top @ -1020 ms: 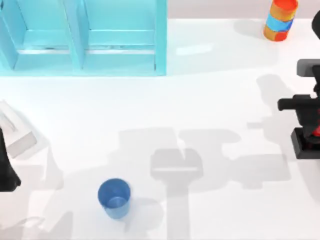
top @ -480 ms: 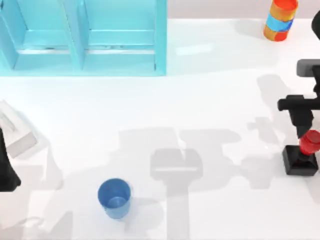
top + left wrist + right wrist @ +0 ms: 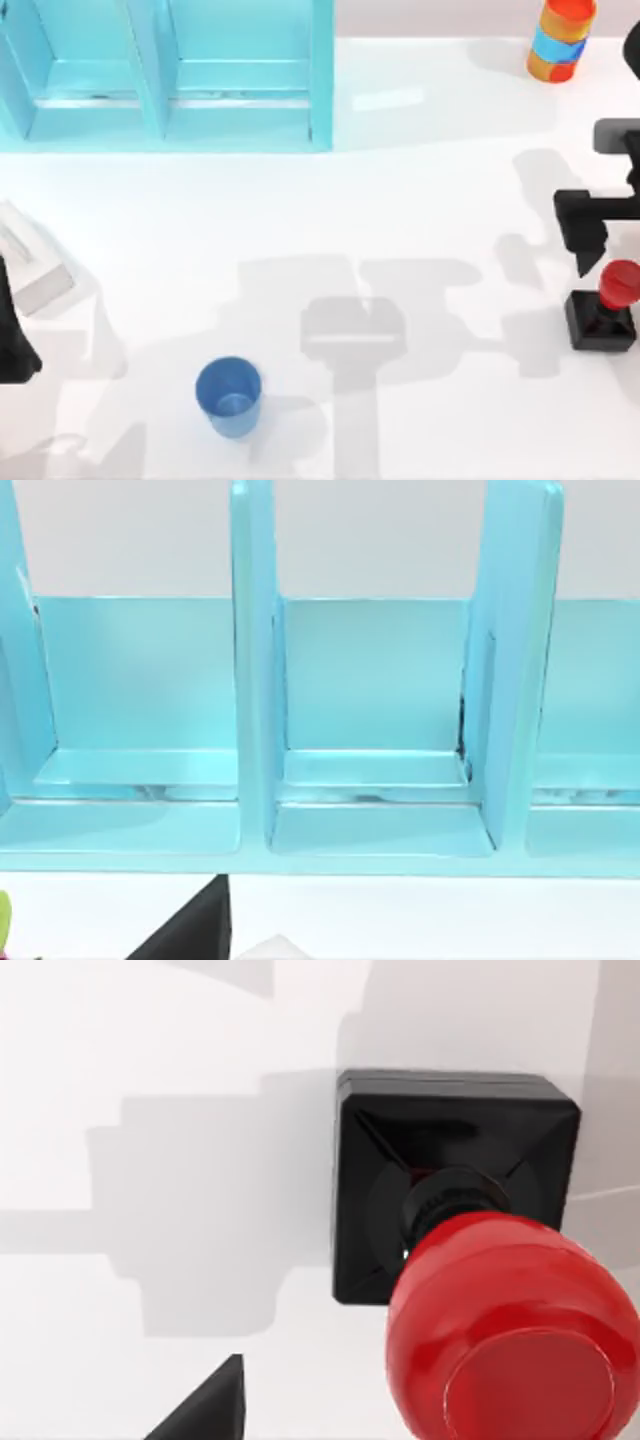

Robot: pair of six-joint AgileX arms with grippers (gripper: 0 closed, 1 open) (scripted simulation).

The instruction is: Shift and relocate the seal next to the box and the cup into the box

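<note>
The seal [image 3: 600, 318], a black square block with a red knob [image 3: 620, 283], stands upright on the table at the far right. In the right wrist view the seal [image 3: 450, 1175] is seen close from above. My right gripper [image 3: 592, 240] hovers just behind the seal, open and apart from it, with one fingertip [image 3: 205, 1410] showing. The blue cup [image 3: 229, 396] stands upright near the front, left of centre. At the back left is the box [image 3: 320, 80], a teal open case with dividers, also in the left wrist view [image 3: 255, 680]. My left gripper [image 3: 12, 335] is parked at the left edge.
An orange-and-blue striped cylinder [image 3: 562, 38] stands at the back right. A white-grey block [image 3: 35, 265] lies at the left edge beside the left arm. Bare white table stretches between the cup, the seal and the box.
The seal, under the right gripper a second ago, now stands free on the table a little nearer the front. The right gripper has drawn back from it. The cup and left arm have not moved.
</note>
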